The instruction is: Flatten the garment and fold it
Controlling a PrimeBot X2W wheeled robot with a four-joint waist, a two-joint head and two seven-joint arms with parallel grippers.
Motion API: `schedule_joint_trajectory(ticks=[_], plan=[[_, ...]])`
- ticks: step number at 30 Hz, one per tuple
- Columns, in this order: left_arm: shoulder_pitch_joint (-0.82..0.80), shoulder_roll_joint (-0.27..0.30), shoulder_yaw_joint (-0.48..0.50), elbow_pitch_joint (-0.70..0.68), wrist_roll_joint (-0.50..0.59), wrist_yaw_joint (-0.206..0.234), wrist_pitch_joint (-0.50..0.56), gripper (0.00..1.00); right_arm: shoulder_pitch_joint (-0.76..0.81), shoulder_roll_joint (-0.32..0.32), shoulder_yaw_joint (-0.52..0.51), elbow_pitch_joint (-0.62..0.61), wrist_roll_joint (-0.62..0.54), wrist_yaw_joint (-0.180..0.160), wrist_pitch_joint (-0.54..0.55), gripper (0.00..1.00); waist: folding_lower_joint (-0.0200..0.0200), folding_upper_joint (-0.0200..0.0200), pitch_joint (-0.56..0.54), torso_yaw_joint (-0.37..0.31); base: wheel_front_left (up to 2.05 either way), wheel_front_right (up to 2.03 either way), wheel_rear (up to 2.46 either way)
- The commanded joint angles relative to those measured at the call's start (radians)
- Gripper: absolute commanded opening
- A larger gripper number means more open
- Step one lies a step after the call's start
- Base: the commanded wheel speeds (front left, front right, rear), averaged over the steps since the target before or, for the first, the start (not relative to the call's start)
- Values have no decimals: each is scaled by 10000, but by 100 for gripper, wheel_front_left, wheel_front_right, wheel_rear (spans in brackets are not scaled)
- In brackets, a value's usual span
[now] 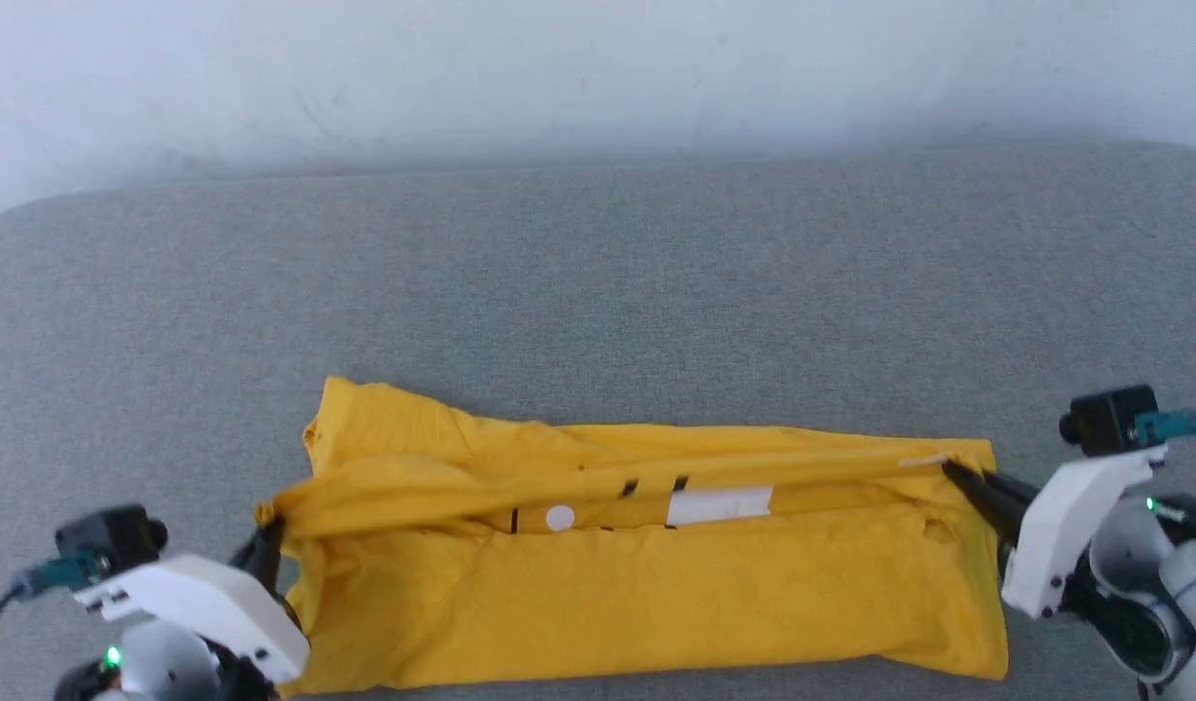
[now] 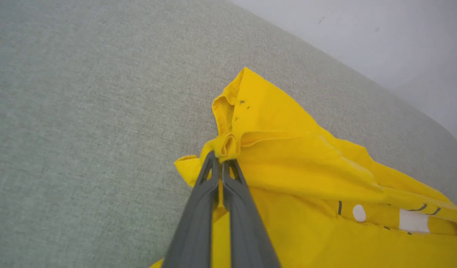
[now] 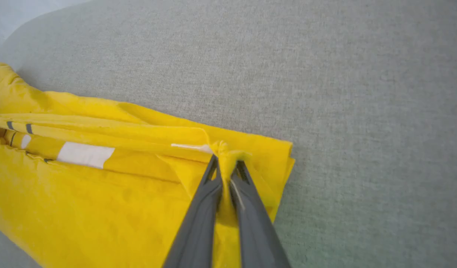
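while the garment (image 1: 637, 604) already lies on the grey bench (image 1: 598, 292) as a long, rumpled, half-folded band, the left end effector (image 1: 267, 540) and right end effector (image 1: 960, 475) each pinch one end tight. smoothing and crosswise folds look undone.

A wide work surface (image 1: 598, 292) covered in grey, finely woven fabric spreads across the head view, its far edge running straight and its far left corner (image 1: 14, 219) rounded off. Behind it rises a plain pale wall (image 1: 598, 68), whitish with a faint blue cast and a few thin dark scuff marks (image 1: 316, 112), and a soft, dim band of shadow (image 1: 462, 161) lies where wall and surface meet. The light is even and diffuse, and the fabric looks slightly greenish in both wrist views.
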Motion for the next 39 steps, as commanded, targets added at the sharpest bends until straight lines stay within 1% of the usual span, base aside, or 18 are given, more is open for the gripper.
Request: schedule_joint_trajectory(ticks=[1,2,3,4,5,6,7,8,11,14,16,19,22,25,29,32,35,39], plan=[[136,-61,3,-46,-29,70,-28,0,171,12,-59,7,-37,-9,-60,46,4,0,-109,75,0,0,0],[342,-130,-27,-95,-68,118,-13,0,355,50,-131,65,-87,-9,-102,86,4,0,-131,64,0,0,0],[534,-193,-55,-111,-107,157,-2,0,540,115,-207,122,-118,-9,-168,100,4,0,-153,48,0,0,0],[694,-261,-68,-119,-158,169,-20,0,719,196,-281,168,-143,-9,-246,100,4,0,-174,31,0,0,0],[849,-348,-59,-94,-244,173,-46,18,904,286,-357,200,-180,-9,-340,100,4,0,-217,5,0,0,0],[1011,-394,-84,-50,-303,158,-33,38,1089,366,-445,232,-220,-9,-435,100,4,0,-255,-19,0,0,0],[1164,-434,-92,-6,-343,163,-44,80,1269,432,-508,239,-260,-9,-517,100,4,0,-305,-45,0,0,0],[1286,-455,-70,20,-329,190,-124,100,1444,482,-572,209,-298,-9,-601,100,4,0,-350,-71,0,0,0],[1602,-337,-83,46,65,310,-520,100,1967,515,-768,-137,-424,-9,-787,100,4,0,-513,-136,0,0,0],[1836,-281,38,-85,531,444,-1276,100,2521,371,-1140,-834,-611,-9,-946,100,4,0,-698,-178,0,0,0],[1923,-255,98,-217,833,448,-1840,100,2883,240,-1574,-1370,-715,-9,-995,100,4,0,-788,-183,0,0,0],[1901,-243,39,-383,1336,275,-2789,100,3352,184,-2460,-2031,-818,-9,-766,100,4,0,-888,-202,0,0,0],[1711,-285,-121,-441,1853,-20,-3870,100,3521,315,-3441,-2242,-957,-9,-271,100,4,0,-882,-174,0,0,0],[1460,-346,-364,-376,2304,-373,-4702,100,3381,567,-4143,-2161,-1078,-9,421,100,4,0,-776,-64,0,0,0],[1030,-510,-644,-336,3036,-704,-5142,100,2815,836,-4618,-1670,-1225,-9,1483,100,4,0,-547,229,0,0,0],[803,-756,-718,-526,3631,-854,-5228,100,2344,1109,-4633,-1243,-1285,-9,2251,100,4,0,-404,478,0,0,0],[715,-1144,-577,-953,4168,-1025,-5238,100,1950,1434,-4570,-772,-1144,-9,2929,100,4,0,-263,767,0,0,0],[799,-1577,-454,-1072,4658,-1270,-5241,100,1777,1763,-4339,-122,-916,-9,3857,100,4,0,-138,1129,0,0,0]])
